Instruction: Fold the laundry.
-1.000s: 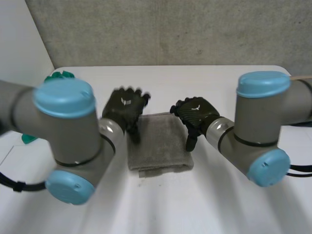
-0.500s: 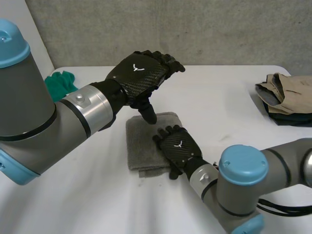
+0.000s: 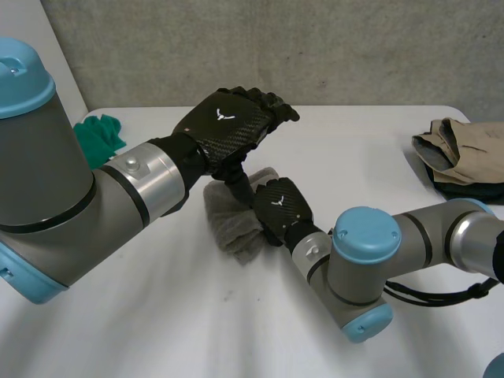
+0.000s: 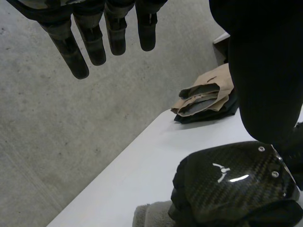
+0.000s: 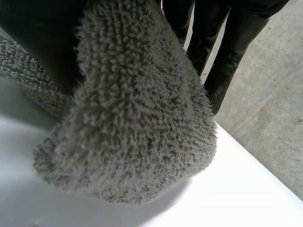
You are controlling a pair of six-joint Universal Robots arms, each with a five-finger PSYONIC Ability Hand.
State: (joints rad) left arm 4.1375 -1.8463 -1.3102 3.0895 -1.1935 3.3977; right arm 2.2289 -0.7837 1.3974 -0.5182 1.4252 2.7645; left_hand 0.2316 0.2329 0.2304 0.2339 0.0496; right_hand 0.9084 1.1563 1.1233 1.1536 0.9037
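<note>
A folded grey towel [image 3: 232, 222] is bunched up and raised off the white table [image 3: 157, 331] near its middle. My right hand [image 3: 282, 206] is curled round the towel's right side and holds it; in the right wrist view the towel [image 5: 142, 118] hangs thick right under the palm. My left hand [image 3: 224, 122] hovers just above and behind, fingers straight, thumb hanging down beside the towel, holding nothing. In the left wrist view its fingers [image 4: 113, 33] are spread in the air over the back of my right hand [image 4: 232, 189], with a bit of towel [image 4: 151, 215] beneath.
A green cloth [image 3: 98, 134] lies at the table's far left. A pile of beige and dark clothes [image 3: 461, 153] [image 4: 206, 97] sits at the far right edge. A concrete wall stands behind the table.
The towel lay flat under my right hand half a second ago; now that hand has closed on it and pulled it up into a bunch. The left hand has barely moved.
</note>
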